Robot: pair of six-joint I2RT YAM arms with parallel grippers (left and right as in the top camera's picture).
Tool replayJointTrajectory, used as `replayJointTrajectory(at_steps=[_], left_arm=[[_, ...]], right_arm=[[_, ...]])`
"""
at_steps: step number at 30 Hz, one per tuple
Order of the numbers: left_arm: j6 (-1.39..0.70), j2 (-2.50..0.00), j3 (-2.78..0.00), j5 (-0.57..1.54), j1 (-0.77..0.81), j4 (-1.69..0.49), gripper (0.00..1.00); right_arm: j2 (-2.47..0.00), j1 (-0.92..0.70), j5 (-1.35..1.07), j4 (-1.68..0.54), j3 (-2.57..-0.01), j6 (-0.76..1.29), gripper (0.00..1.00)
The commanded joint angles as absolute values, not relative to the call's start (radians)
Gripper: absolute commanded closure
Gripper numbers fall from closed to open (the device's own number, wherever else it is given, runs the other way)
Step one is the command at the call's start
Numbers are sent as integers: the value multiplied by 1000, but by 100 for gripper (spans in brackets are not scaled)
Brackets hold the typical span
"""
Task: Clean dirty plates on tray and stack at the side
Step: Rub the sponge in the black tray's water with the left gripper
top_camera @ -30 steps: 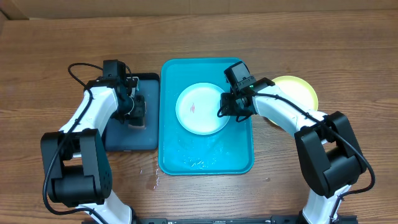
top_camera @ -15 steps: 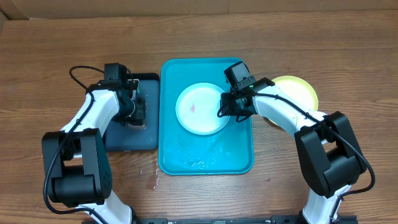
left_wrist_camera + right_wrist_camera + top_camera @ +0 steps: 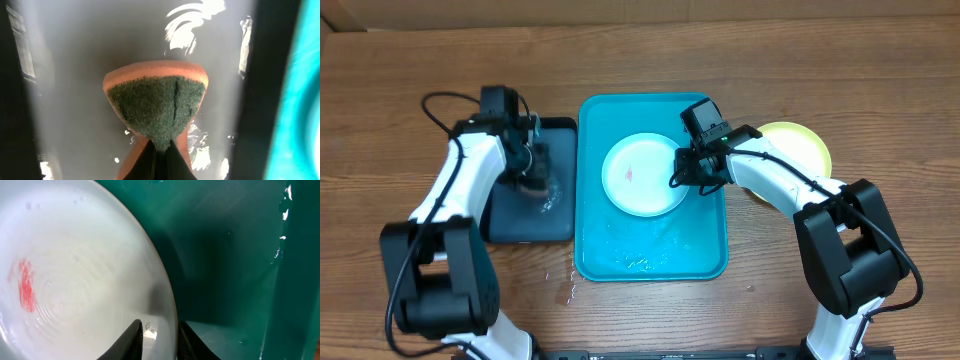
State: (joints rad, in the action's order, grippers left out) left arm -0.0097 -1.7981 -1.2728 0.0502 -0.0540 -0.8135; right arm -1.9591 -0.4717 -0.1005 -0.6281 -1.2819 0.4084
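A pale plate [image 3: 642, 175] with a small red smear [image 3: 25, 285] lies in the turquoise tray [image 3: 700, 250]. My right gripper [image 3: 677, 180] is at the plate's right rim. In the right wrist view my right gripper [image 3: 159, 327] straddles that rim, one finger inside the plate and one outside. A yellow-green plate [image 3: 802, 148] rests on the table to the right of the tray, partly under my right arm. Over the dark tray, my left gripper [image 3: 532, 183] is shut on an orange sponge with a green scouring face [image 3: 155, 107], pinching its middle.
The dark navy tray [image 3: 515, 225] sits left of the turquoise tray, and its surface [image 3: 75, 75] is wet and shiny. Water droplets lie in the turquoise tray's near half [image 3: 640, 262] and on the wood by its front-left corner [image 3: 565, 290].
My left jaws have closed on the sponge, and the left arm has risen a little over the dark tray. The right arm and the plate have stayed put.
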Motion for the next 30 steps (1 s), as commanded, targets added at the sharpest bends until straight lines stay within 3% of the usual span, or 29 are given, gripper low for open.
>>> replayJointTrajectory(at_steps=[1, 3, 8, 10, 11, 13, 16, 25, 28, 30], left_arm=[[-30, -1701, -1351, 43, -57, -826, 96], [-29, -1679, -1358, 39, -57, -830, 96], [-30, -1668, -1358, 8, -57, -846, 96], [-30, -1668, -1357, 16, -57, -851, 96], [-30, -1668, -1357, 20, -57, -853, 96], [-30, -1668, -1357, 19, -56, -859, 96], [-30, -1668, -1357, 19, -56, -861, 96], [-30, -1668, -1357, 19, -57, -863, 96], [-30, -1668, -1357, 19, -56, -866, 96], [-30, -1668, -1357, 19, -53, -871, 96]], right_arm=[[-1942, -470, -107, -622, -1303, 423, 88], [-1942, -470, -107, -623, -1303, 423, 96], [-1942, -470, -107, -622, -1303, 423, 96], [-1942, -470, -107, -622, -1303, 423, 80], [-1942, -470, -107, -622, -1303, 423, 79], [-1942, -471, -107, -622, -1301, 423, 82], [-1942, -471, -107, -623, -1295, 423, 96], [-1942, -470, -107, -616, -1295, 423, 96], [-1942, -471, -107, -616, -1295, 423, 84], [-1942, -472, -107, -619, -1295, 423, 84]])
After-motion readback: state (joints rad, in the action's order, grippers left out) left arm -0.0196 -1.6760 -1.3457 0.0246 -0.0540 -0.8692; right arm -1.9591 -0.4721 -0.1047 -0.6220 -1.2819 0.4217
